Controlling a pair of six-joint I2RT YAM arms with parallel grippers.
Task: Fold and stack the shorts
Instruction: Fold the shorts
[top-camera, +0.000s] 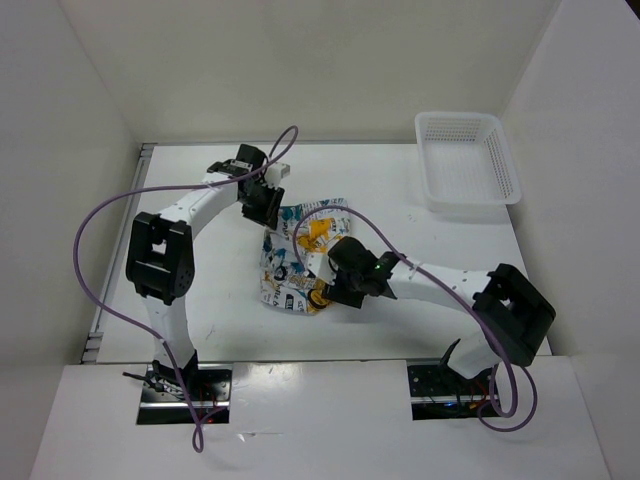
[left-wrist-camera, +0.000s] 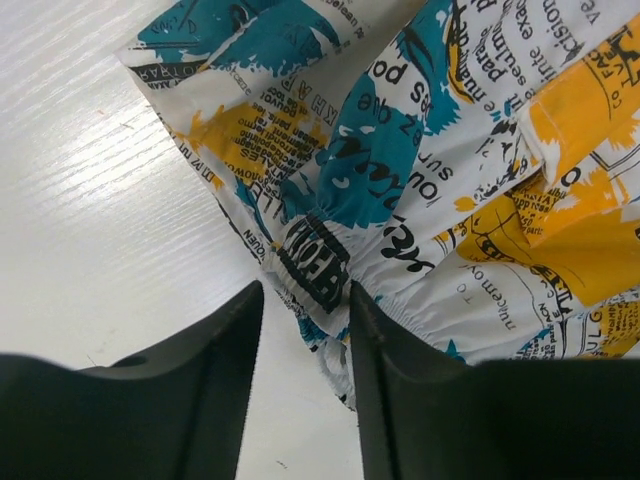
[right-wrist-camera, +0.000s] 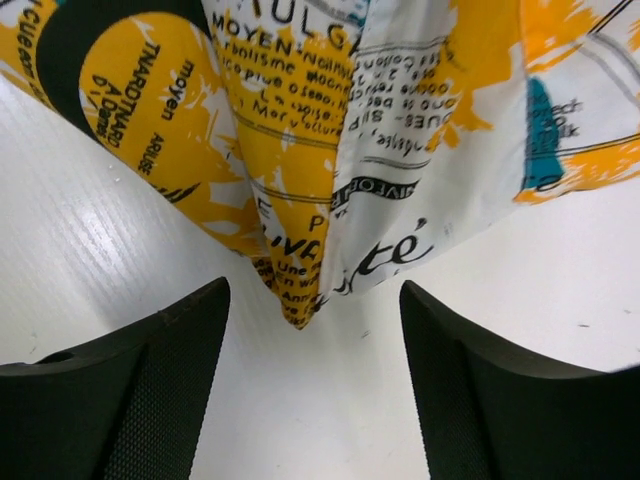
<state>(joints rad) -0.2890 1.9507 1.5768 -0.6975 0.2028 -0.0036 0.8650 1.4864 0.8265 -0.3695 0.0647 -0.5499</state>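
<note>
The shorts (top-camera: 300, 255) lie crumpled on the white table, white with teal, yellow-orange and black print. My left gripper (top-camera: 268, 208) is at their far left edge. In the left wrist view it (left-wrist-camera: 305, 292) is open, and the gathered waistband (left-wrist-camera: 320, 262) reaches between the two black fingers (left-wrist-camera: 215, 385) without being pinched. My right gripper (top-camera: 335, 290) is at the shorts' near edge. In the right wrist view it (right-wrist-camera: 315, 295) is wide open, with a yellow pointed corner of the shorts (right-wrist-camera: 300, 290) just ahead of the fingertips and bare table between them.
A white mesh basket (top-camera: 465, 160) stands at the far right of the table. Purple cables loop from both arms, one (top-camera: 330, 215) crossing above the shorts. White walls enclose the table (top-camera: 200, 310) on the left, back and right.
</note>
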